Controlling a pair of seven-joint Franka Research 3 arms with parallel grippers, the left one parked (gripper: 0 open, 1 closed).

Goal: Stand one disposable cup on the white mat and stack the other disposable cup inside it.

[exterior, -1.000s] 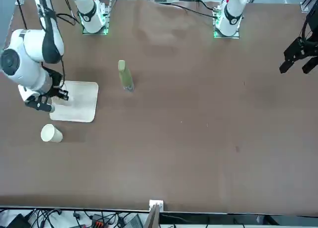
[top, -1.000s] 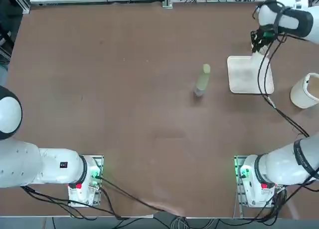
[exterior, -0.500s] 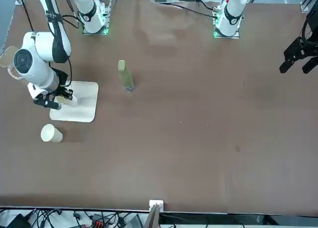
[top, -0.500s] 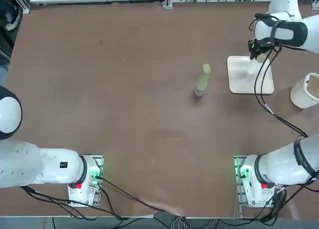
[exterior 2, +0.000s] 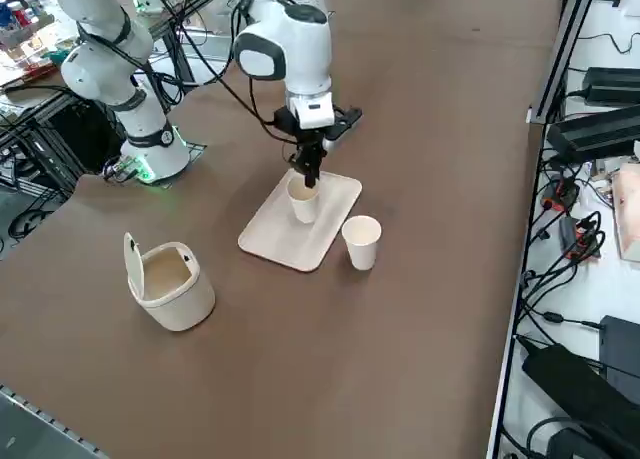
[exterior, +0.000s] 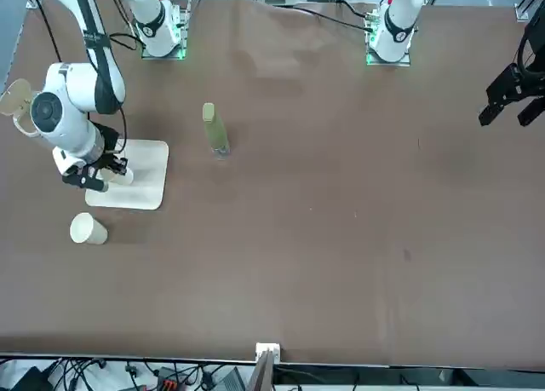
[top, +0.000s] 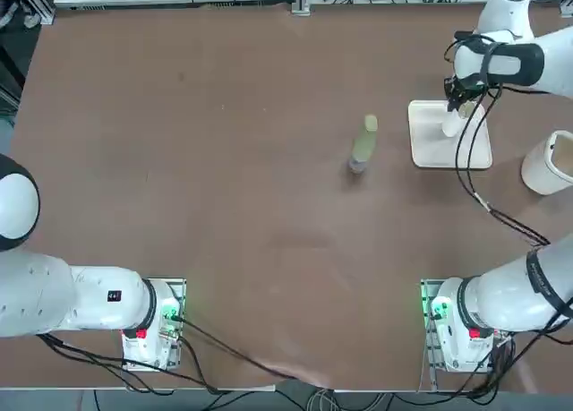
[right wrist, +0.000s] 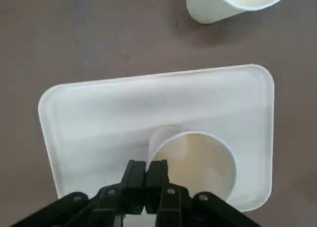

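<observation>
Brown table (top: pixel 224 160), green bottle (top: pixel 363 145), lidded tub (exterior 2: pixel 168 284)

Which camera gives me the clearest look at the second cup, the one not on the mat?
The right side view: the second cup stands upright on the table beside the white mat, unobstructed. The front view shows it small. The right wrist view crops it. In the top view I cannot find it. The right gripper pinches the other cup.

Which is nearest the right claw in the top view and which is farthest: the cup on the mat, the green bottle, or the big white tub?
Measured from the right claw:
1. The cup on the mat, right under the claw, pinched at its rim.
2. The green bottle, toward the table's middle, on the claw's left.
3. The big white tub, at the table's right edge; only slightly farther than the bottle.
</observation>
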